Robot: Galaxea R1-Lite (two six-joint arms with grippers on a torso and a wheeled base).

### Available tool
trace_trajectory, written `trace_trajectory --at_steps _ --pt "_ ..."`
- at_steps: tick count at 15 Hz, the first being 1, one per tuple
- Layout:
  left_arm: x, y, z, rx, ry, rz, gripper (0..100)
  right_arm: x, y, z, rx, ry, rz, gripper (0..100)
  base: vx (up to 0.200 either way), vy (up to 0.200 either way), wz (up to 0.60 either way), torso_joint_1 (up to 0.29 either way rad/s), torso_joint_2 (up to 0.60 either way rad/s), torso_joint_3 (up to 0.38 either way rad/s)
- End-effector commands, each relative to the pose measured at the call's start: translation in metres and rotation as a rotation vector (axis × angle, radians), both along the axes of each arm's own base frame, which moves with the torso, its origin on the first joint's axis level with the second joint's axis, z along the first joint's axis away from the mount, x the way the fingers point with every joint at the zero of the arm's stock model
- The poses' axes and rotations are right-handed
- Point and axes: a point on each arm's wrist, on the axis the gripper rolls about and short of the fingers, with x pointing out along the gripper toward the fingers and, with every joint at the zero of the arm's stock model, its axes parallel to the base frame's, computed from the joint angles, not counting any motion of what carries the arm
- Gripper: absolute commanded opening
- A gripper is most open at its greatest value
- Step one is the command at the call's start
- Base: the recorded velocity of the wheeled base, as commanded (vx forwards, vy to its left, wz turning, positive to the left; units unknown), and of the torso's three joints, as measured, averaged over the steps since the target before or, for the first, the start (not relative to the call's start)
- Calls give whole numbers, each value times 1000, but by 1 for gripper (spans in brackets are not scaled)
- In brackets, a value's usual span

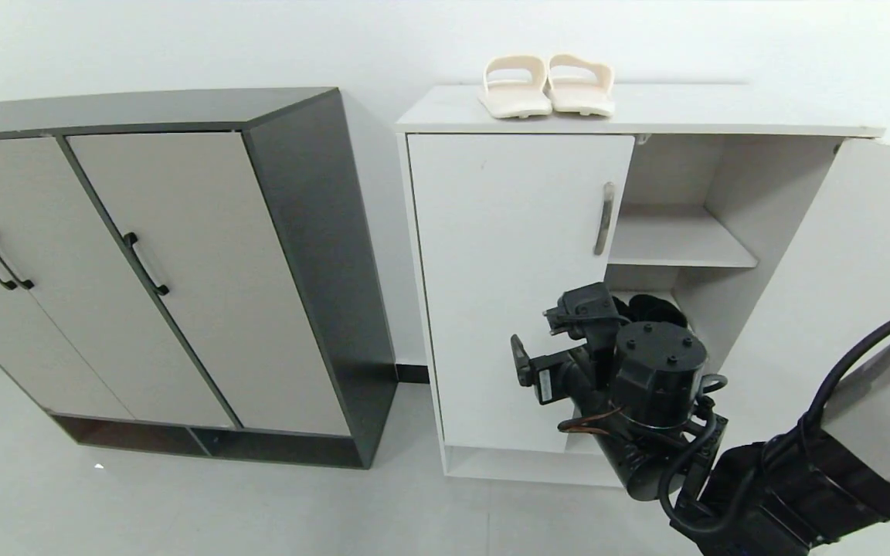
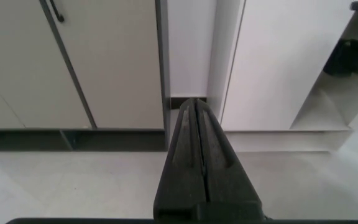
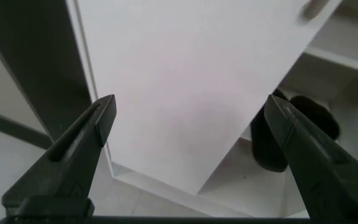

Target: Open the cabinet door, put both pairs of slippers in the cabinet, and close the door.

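A pair of cream slippers lies on top of the white cabinet. Its right door stands wide open, while the left door is closed. A pair of black slippers rests on the bottom shelf inside. My right gripper is open and empty, in front of the closed door's lower part, just left of the opening. My left gripper is shut on nothing and points at the gap between the two cabinets, low near the floor.
A grey cabinet with dark sides and black handles stands to the left, its doors closed. Inside the white cabinet, a middle shelf is bare. A metal handle is on the closed door's right edge. Open floor lies in front.
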Motion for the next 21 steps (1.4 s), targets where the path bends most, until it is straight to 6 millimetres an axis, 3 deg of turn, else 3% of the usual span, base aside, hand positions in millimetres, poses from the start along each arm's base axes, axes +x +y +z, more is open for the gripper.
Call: trace_trajectory --at_steps 1,21 --pt "0 0 0 0 2 0 0 0 0 -1 -2 2 -1 100 0 0 0 154 -476 -364" --pt "0 0 0 0 2 0 0 -1 -1 -1 -7 5 -1 100 0 0 0 180 -497 -317"
